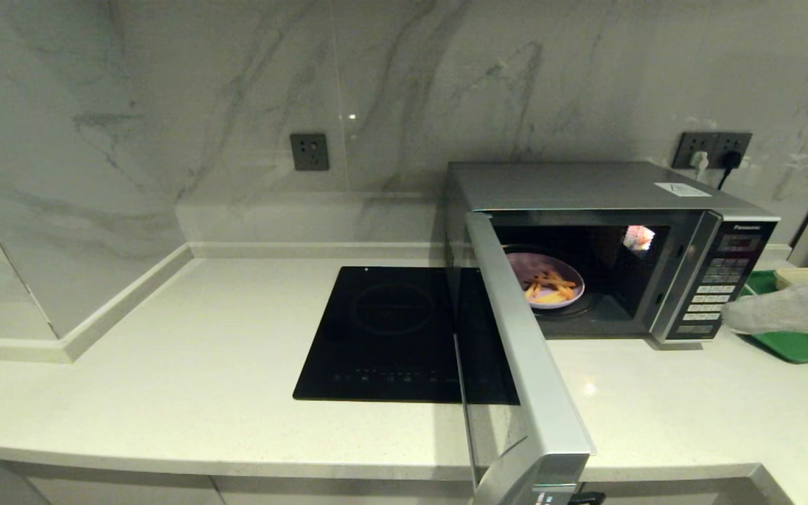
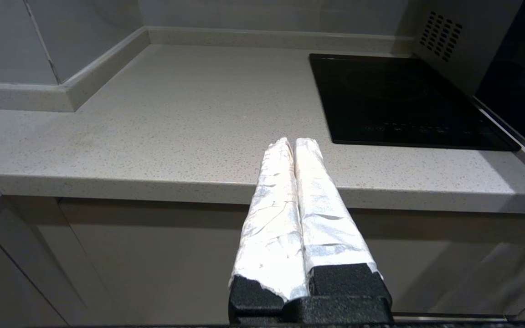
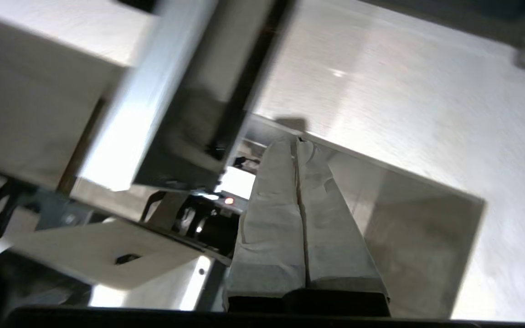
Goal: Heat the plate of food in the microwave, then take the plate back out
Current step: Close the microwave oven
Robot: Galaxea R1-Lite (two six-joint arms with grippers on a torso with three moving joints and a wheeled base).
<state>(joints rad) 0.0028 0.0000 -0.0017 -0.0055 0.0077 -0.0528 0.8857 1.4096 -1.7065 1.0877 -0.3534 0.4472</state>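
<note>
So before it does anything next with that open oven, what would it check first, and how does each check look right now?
1. Microwave door wide open: ok.
2. Plate of food sitting inside the cavity: ok.
3. Left claw out of the way, shut, at the counter front edge: ok.
4. Right claw empty and shut, raised by the microwave's right side: ok.
5. Door's swing path over the cooktop free: ok.
6. Food already heated: cannot tell.

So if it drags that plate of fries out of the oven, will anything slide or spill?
The plate of food looks stiff and shallow, so tilting it would likely send the loose fries sliding. Its smooth rim may be slippery. The microwave door stands open.
</note>
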